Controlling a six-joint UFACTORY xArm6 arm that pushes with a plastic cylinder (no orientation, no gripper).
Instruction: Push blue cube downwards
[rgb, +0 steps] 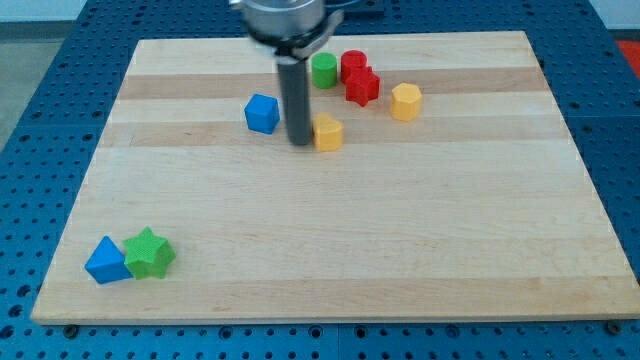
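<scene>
The blue cube (262, 113) sits on the wooden board (330, 260) in the upper middle. My tip (300, 143) stands just to the right of the cube and slightly lower, with a small gap between them. A yellow block (328, 132) touches or nearly touches the rod on its right side.
A green cylinder (323, 70), a red cylinder (353, 66) and a red star-like block (363, 87) cluster near the view's top. A yellow hexagonal block (405, 102) lies to their right. A blue triangular block (105, 261) and a green star block (149, 253) sit at the bottom left.
</scene>
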